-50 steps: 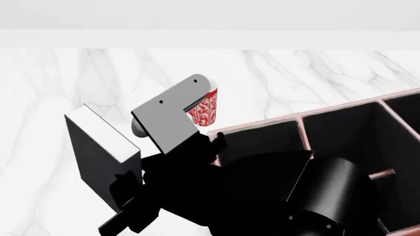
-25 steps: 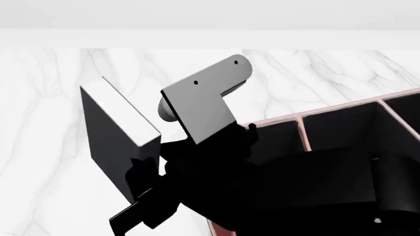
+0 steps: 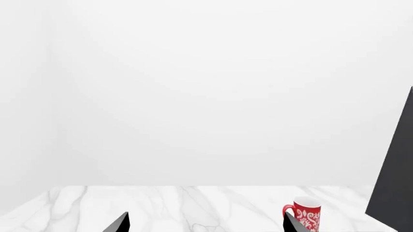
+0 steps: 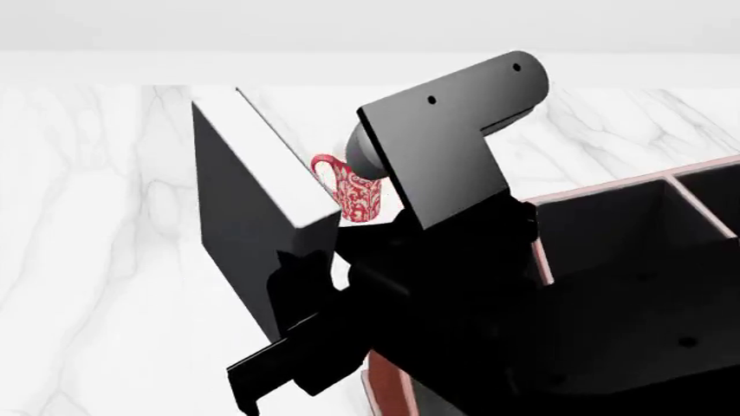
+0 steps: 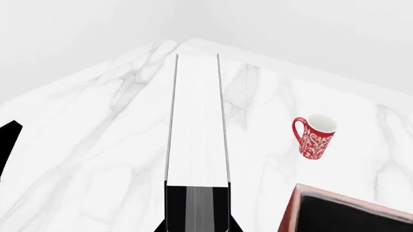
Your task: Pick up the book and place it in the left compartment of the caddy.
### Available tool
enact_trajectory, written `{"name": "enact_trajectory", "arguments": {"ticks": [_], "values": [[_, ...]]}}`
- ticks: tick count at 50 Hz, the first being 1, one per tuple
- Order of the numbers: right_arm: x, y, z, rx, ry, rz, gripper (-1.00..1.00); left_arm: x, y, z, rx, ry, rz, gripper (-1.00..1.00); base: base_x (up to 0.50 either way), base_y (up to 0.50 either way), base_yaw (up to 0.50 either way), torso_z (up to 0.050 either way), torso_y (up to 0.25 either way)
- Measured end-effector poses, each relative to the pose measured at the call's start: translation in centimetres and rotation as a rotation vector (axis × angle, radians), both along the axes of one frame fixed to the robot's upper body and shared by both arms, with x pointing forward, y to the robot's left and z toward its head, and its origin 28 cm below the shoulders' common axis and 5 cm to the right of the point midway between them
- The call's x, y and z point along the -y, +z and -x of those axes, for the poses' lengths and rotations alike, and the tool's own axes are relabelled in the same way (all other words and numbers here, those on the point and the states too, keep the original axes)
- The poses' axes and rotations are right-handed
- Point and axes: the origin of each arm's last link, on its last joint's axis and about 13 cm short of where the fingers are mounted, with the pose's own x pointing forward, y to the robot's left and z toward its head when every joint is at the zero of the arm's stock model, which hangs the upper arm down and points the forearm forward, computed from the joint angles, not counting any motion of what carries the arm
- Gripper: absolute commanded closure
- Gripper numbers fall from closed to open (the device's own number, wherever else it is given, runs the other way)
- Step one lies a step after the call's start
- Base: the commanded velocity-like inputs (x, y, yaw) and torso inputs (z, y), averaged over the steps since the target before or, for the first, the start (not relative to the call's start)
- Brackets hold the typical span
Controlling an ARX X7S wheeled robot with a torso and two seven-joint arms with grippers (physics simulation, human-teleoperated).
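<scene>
The black book (image 4: 249, 225) with white page edges is held tilted above the marble table, left of the caddy (image 4: 535, 251). My right gripper (image 4: 303, 299) is shut on its lower end. In the right wrist view the book (image 5: 197, 121) runs straight out from between the right gripper's (image 5: 197, 224) jaws. The caddy's reddish corner (image 5: 335, 198) lies just beside it. The left compartment is mostly hidden behind my right arm. My left gripper (image 3: 205, 224) is open and empty, with a dark slab (image 3: 395, 183) beside it.
A red patterned mug (image 4: 356, 198) stands on the table behind the book, near the caddy's far corner; it also shows in the right wrist view (image 5: 314, 137) and the left wrist view (image 3: 306, 215). A white wall runs along the table's far edge.
My right arm has lifted the book higher and carried it right, towards the caddy. The grey arm bracket has risen, and the mug shows again below it.
</scene>
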Motion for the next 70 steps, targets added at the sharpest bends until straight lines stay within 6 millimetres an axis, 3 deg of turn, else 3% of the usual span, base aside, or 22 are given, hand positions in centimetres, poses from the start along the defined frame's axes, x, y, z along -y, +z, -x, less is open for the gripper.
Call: {"name": "enact_trajectory", "arguments": {"ticks": [28, 70], "values": [[2.5, 1.4, 0.9, 0.003, -0.156, 0.037, 1.00, 0.0, 0.1, 0.0, 0.000, 0.004, -0.002, -1.00, 0.00, 0.00, 0.00, 0.000, 0.001], [6.0, 0.3, 1.0, -0.017, -0.343, 0.053, 1.00, 0.1, 0.0, 0.1, -0.001, 0.002, -0.008, -1.00, 0.00, 0.00, 0.00, 0.000, 0.001]]}}
